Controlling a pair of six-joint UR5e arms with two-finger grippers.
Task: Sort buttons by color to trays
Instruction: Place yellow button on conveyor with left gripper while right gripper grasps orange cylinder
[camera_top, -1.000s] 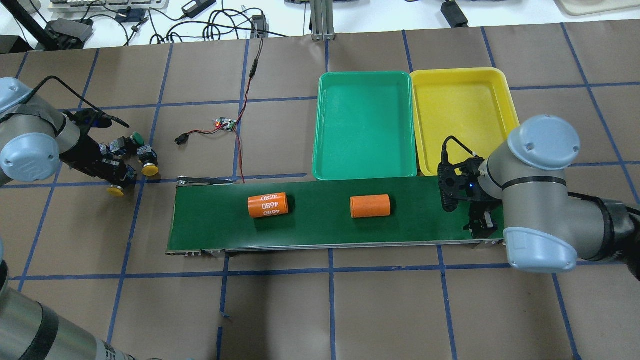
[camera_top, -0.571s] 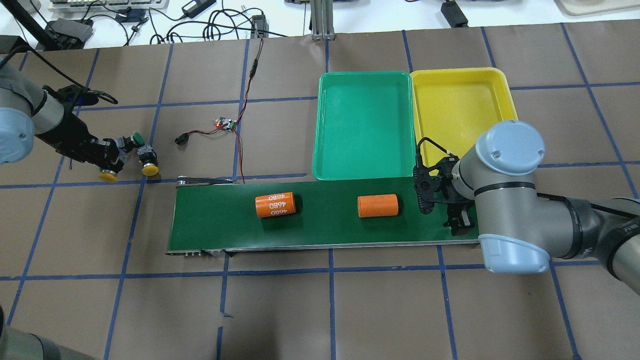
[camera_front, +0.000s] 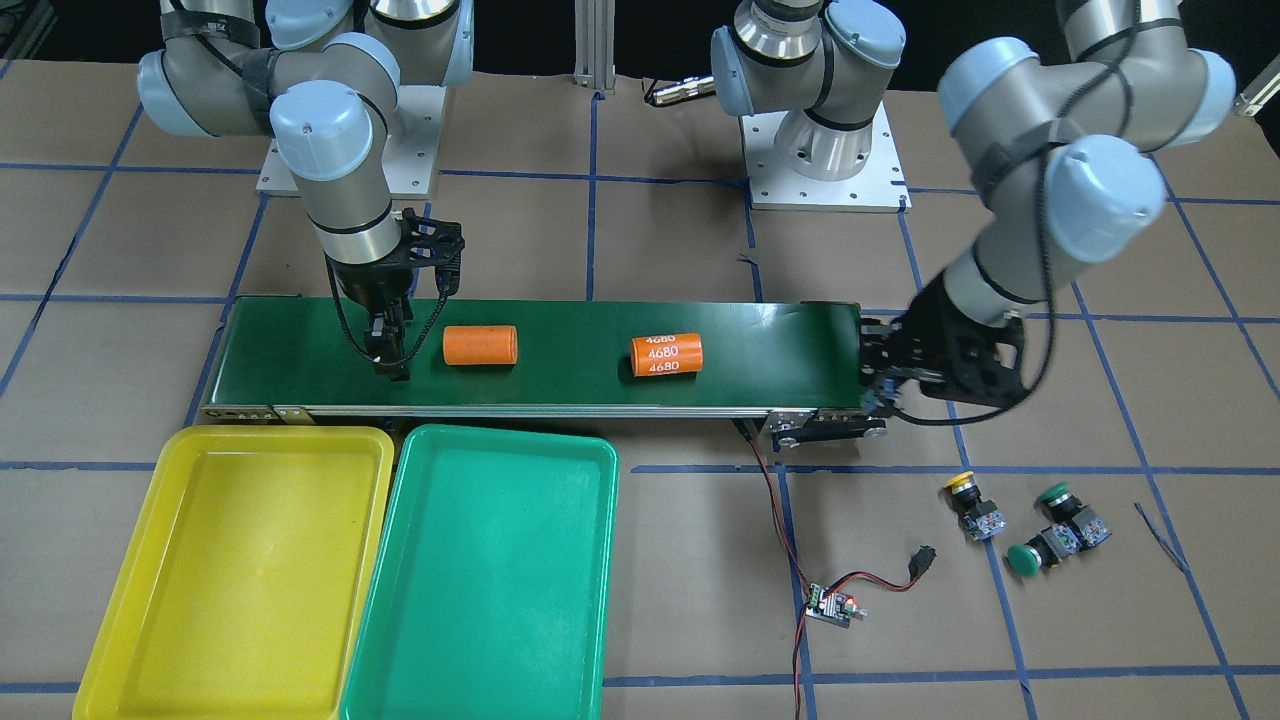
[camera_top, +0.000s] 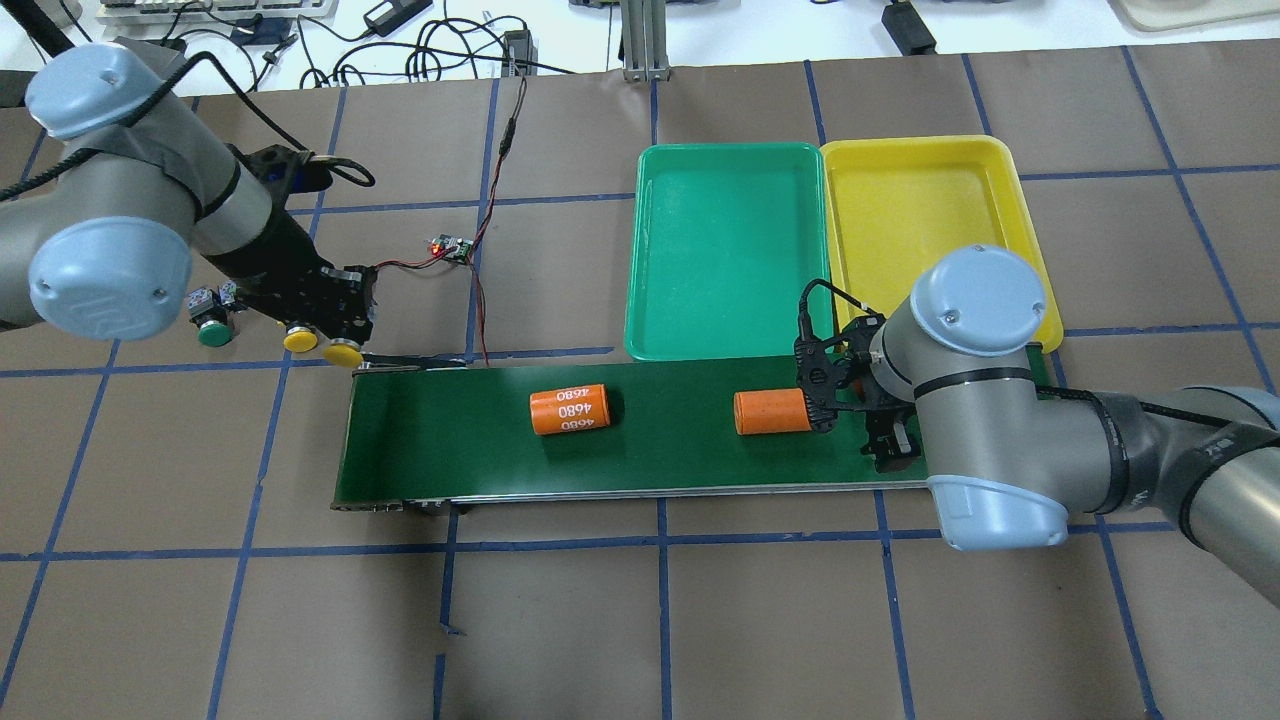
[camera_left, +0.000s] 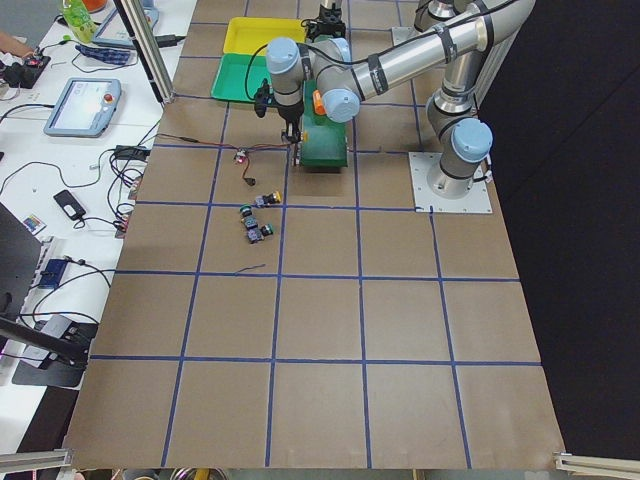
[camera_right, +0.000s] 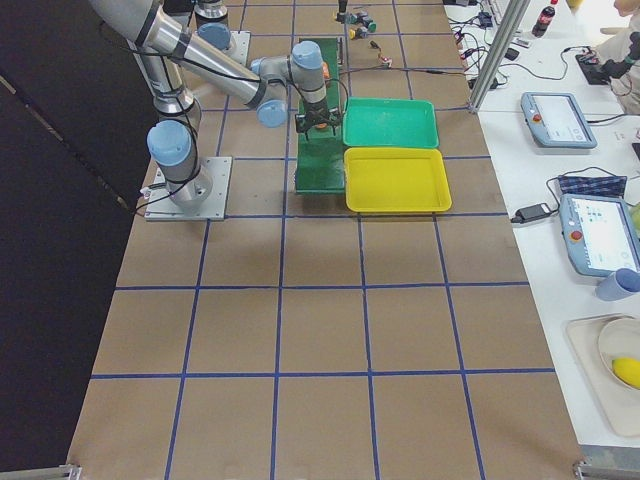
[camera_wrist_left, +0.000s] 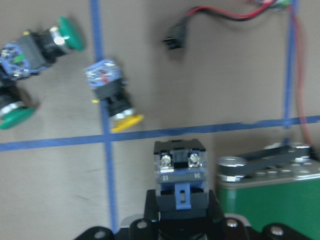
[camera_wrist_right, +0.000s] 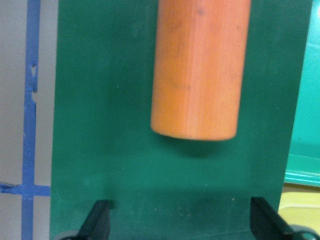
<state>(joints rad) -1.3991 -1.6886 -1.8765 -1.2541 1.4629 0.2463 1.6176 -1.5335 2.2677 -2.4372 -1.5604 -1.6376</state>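
Observation:
My left gripper (camera_top: 345, 325) is shut on a yellow-capped button (camera_wrist_left: 180, 170), held just off the belt's left end with its cap (camera_top: 343, 352) pointing toward me. On the paper beside it lie another yellow button (camera_front: 968, 500) and two green buttons (camera_front: 1060, 505) (camera_front: 1030, 555). The teal green tray (camera_top: 730, 250) and the yellow tray (camera_top: 920, 220) sit side by side beyond the belt, both bare. My right gripper (camera_front: 388, 360) hangs open over the belt's right part, its fingers (camera_wrist_right: 100, 217) wide apart just short of a plain orange cylinder (camera_wrist_right: 200, 70).
A dark-green conveyor belt (camera_top: 450, 450) carries two orange cylinders, the plain one (camera_top: 770, 411) and one marked 4680 (camera_top: 569, 409). A small circuit board (camera_top: 450, 247) with red and black wires lies behind the belt's left end.
My left arm has lifted one yellow button off the paper and swung right to the belt's left end. My right arm slid left along the belt toward the plain cylinder. Both cylinders drifted right.

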